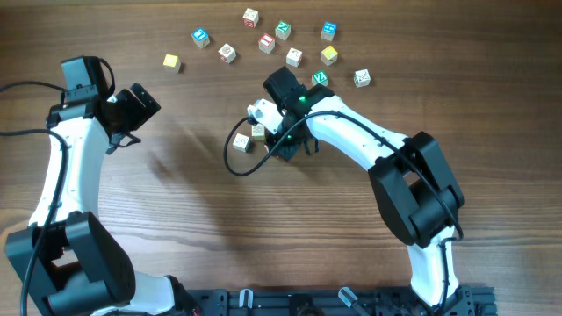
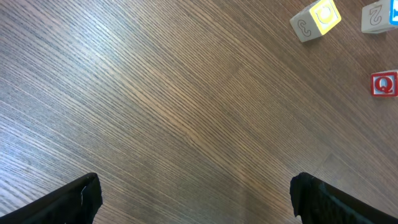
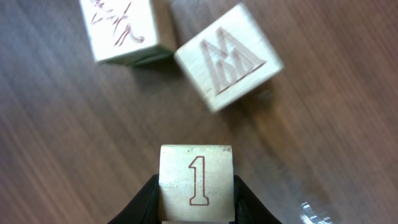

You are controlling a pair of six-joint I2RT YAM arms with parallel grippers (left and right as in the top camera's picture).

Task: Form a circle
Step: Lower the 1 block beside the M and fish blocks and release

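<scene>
My right gripper (image 3: 196,182) is shut on a cream cube printed with a red 1 (image 3: 196,163), gripping it by two opposite sides just above the wood. Ahead of it on the table lie two more cream cubes, one upright (image 3: 121,28) and one turned at an angle (image 3: 227,57), nearly touching at a corner. Overhead, the right gripper (image 1: 283,149) sits beside those two cubes (image 1: 241,142) (image 1: 258,131). A green-faced cube (image 1: 320,78) stands just behind the right arm. No closed circle of cubes shows. My left gripper (image 1: 140,107) (image 2: 196,193) hangs open over bare wood.
Several loose cubes lie scattered at the back: blue (image 1: 201,37), yellow (image 1: 171,61), red (image 1: 267,42), green (image 1: 362,78). The left wrist view shows a yellow-faced cube (image 2: 316,18) and a red Q cube (image 2: 384,84) at its right edge. A cable (image 1: 233,158) loops beside the right gripper.
</scene>
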